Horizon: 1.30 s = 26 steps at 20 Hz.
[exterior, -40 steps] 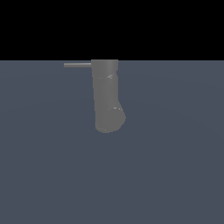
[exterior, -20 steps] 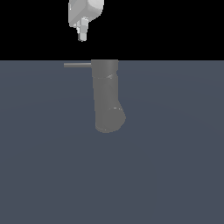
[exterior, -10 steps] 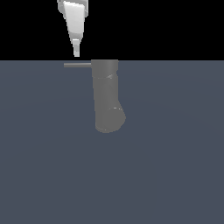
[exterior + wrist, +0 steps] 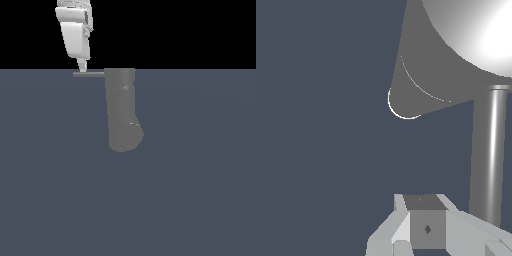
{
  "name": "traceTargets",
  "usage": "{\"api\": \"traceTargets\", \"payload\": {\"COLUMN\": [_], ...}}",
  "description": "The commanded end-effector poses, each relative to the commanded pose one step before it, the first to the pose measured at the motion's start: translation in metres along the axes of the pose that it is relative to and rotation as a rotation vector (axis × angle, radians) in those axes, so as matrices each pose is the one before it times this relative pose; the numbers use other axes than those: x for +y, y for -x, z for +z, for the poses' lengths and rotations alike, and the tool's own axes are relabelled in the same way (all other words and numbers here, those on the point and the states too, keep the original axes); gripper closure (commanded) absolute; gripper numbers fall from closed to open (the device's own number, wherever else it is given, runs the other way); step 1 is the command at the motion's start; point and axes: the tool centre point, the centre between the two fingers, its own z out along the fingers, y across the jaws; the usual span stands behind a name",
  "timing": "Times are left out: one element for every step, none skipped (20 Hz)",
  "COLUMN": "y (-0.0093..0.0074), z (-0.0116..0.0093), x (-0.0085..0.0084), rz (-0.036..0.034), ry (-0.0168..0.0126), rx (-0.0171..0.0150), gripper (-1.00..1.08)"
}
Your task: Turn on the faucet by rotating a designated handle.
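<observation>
Clearly, the claw (image 4: 83,69) is a white, glossy body with flat sides, and it narrows downward to a small pointed tip. It sits in the upper left of the exterior view, against the black band at the top of the frame. From this side its fingers overlap into one point, so I cannot tell if it is wide or narrow. In the wrist view the claw (image 4: 428,227) shows as pale grey angular blocks at the lower edge of the frame, with a darker square face in the middle, and the near parts of the fingers are cut off by the frame, so this view does not show the opening either.

Just under the pointed tip lies the handle (image 4: 88,75). It is a thin, straight, matte grey rod, and it runs level from the faucet toward the exterior view's left. The tip meets the rod near its free end; it looks to be touching, but I cannot tell it for sure. In the wrist view the handle (image 4: 487,155) is a smooth cylinder with a bright stripe of light along it, at the right side of the frame, just beside the claw blocks.

The faucet (image 4: 122,110) is a thick, matte grey cylinder, plain, in the upper centre of the exterior view, to the right of the claw. Its lower end is rounded and bent. In the wrist view the faucet (image 4: 426,65) fills the upper right, with a strong white glare.

All around is a flat slate-blue surface (image 4: 200,190).
</observation>
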Motion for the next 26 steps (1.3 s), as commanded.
{"api": "traceTargets", "payload": {"y": [0.00256,0.00076,0.00058,0.00045,0.00024,0.00004,0.00000,0.00000,0.00000,0.00026,-0.00013,-0.00013,-0.00013,-0.00013,-0.00013,-0.00013,-0.00013,-0.00013,-0.00013,-0.00013,-0.00013,-0.00013,-0.00013,-0.00013,-0.00013,-0.00013], "z": [0.00362,0.00100,0.00077,0.00055,0.00033,0.00010,0.00000,0.00000,0.00000,0.00007,0.00001,0.00001,0.00001,0.00001,0.00001,0.00001,0.00001,0.00001,0.00001,0.00001,0.00001,0.00001,0.00001,0.00001,0.00001,0.00001], "x": [-0.00343,-0.00079,-0.00061,-0.00043,-0.00026,-0.00009,0.00000,0.00000,0.00000,0.00020,0.00240,0.00241,0.00242,0.00243,0.00244,0.00244,0.00245,0.00246,0.00247,0.00247,0.00248,0.00248,0.00249,0.00249,0.00250,0.00250], "rz": [0.02048,0.00489,0.00384,0.00268,0.00167,0.00063,0.00000,0.00000,0.00000,-0.00143,0.00000,0.00000,0.00000,0.00000,0.00000,0.00000,0.00000,0.00000,0.00000,0.00000,0.00000,0.00000,0.00000,0.00000,0.00000,0.00000], "ry": [-0.00373,-0.00080,-0.00064,-0.00046,-0.00029,-0.00011,0.00000,0.00000,0.00000,0.00052,0.00000,0.00000,0.00000,0.00000,0.00000,0.00000,0.00000,0.00000,0.00000,0.00000,0.00000,0.00000,0.00000,0.00000,0.00000,0.00000], "rx": [0.00798,0.00200,0.00158,0.00110,0.00069,0.00026,0.00000,0.00000,0.00000,-0.00028,0.00000,0.00000,0.00000,0.00000,0.00000,0.00000,0.00000,0.00000,0.00000,0.00000,0.00000,0.00000,0.00000,0.00000,0.00000,0.00000], "gripper": [1.08,1.08,1.08,1.08,1.08,1.08,1.08,1.08,1.08,1.08,1.08,1.08,1.08,1.08,1.08,1.08,1.08,1.08,1.08,1.08,1.08,1.08,1.08,1.08,1.08,1.08]}}
